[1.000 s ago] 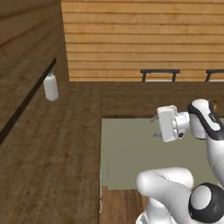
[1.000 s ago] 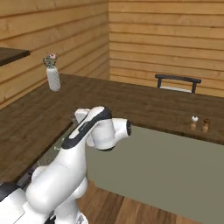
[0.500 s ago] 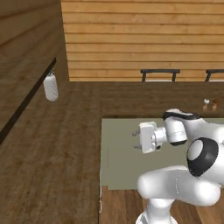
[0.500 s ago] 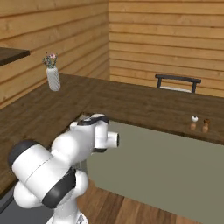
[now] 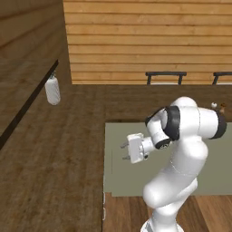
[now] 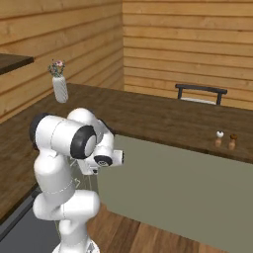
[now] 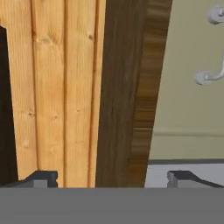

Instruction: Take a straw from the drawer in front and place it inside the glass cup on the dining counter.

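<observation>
Glossy white robot arm (image 5: 181, 149) built of rounded segments, with dark bands at its joints and a boxy white hand.

Dark brown plank top on the dining counter (image 5: 68, 149) over a sage-green base (image 6: 188, 192) — walls (image 5: 149, 41) in warm honey boards. A white vase (image 6: 60, 89) carries pink-and-green flowers, and two black chairs (image 5: 165, 75) sit behind.

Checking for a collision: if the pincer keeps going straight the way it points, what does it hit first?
Probably the dark wood counter edge, dead ahead of the open pincer; depth is unclear.
</observation>
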{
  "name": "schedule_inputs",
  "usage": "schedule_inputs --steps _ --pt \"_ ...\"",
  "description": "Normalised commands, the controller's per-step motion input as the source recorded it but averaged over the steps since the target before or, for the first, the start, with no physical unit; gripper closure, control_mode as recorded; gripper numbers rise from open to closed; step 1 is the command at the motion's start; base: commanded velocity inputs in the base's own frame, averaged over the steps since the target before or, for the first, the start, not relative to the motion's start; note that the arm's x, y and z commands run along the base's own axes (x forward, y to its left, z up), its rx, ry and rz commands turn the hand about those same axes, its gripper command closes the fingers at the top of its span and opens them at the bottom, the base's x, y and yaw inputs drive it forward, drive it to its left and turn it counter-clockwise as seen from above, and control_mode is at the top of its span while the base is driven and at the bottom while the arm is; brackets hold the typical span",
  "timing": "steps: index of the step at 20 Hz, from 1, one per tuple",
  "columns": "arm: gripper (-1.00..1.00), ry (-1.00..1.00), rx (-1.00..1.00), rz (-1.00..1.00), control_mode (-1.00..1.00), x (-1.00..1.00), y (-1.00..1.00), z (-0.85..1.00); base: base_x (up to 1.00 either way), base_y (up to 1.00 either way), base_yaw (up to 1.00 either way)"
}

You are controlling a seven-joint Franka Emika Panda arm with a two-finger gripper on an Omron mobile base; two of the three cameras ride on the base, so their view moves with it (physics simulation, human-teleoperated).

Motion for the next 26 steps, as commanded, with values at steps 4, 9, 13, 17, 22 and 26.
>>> schedule_inputs --steps 4,9,13,17,22,26 --pt "-1.0 0.0 0.0 0.0 -1.0 0.25 0.39 -0.57 0.0 0.0 0.0" --pt "-1.0 0.0 0.0 0.0 -1.0 0.27 0.27 -0.51 0.0 0.0 0.0" --pt "-1.0 -0.01 0.0 0.0 -1.0 0.27 0.19 -0.38 0.0 0.0 0.0" --pt "-1.0 -0.05 0.0 0.0 -1.0 0.19 0.29 -0.3 0.0 0.0 0.0" --pt "-1.0 -0.05 0.0 0.0 -1.0 0.3 0.27 -0.28 0.0 0.0 0.0" --pt "-1.0 -0.03 0.0 0.0 -1.0 0.34 0.17 -0.24 0.0 0.0 0.0"
